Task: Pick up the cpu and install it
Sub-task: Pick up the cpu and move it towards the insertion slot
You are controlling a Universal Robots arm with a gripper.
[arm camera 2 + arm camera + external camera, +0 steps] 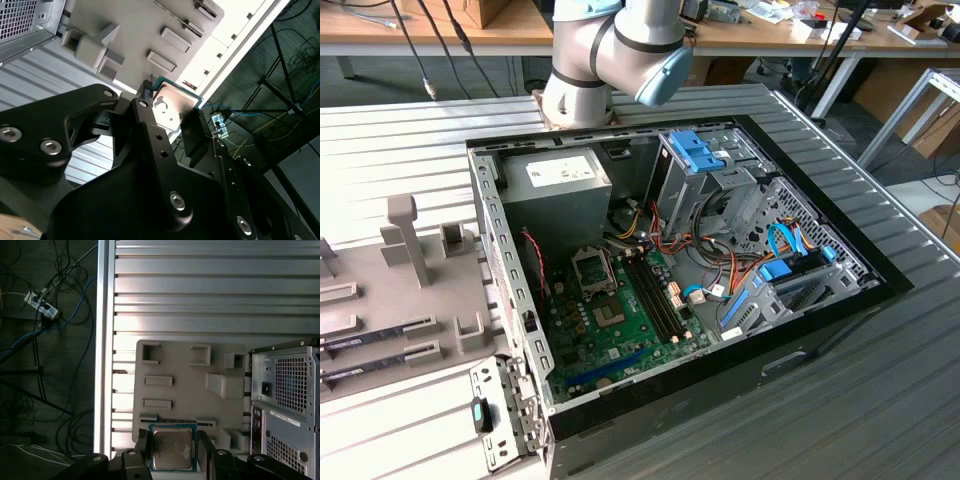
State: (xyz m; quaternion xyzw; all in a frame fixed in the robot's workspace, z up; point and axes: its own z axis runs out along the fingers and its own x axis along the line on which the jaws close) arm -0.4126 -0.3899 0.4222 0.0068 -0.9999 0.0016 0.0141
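1. At the exterior view's left we see a flat grey moulded plastic tray [390,290] with upright blocks and slots. It rests on the ribbed silver metal table [410,140]. Two long, narrow dark memory sticks [380,335] lie in its slots.
2. Nearer the middle, an open black and grey metal computer case [495,230] lies on its side on the table. The grey and pale-blue robot arm [610,50] rises behind it.
3. Inside the case we see a grey box-shaped power supply [555,185] above a green circuit board [620,345]. The board carries a silvery square socket frame [592,268], with a smaller dark square chip [610,318] just beside it.
4. Towards the exterior view's right stand a metal drive cage with a blue latch [705,165] and a tangle of orange and blue cables [760,270].
5. In both wrist views we find the black two-fingered gripper [172,452] [170,117] clamped on the small, thin square cpu [172,449] [172,107]. The cpu has a silvery-grey metal top and a narrow green rim. The fingers [141,447] [192,125] press on two opposite edges.
6. The cpu sits between the fingertips, with the tray [190,390] [135,30] and the table [200,290] beyond it. It is held well above the table.
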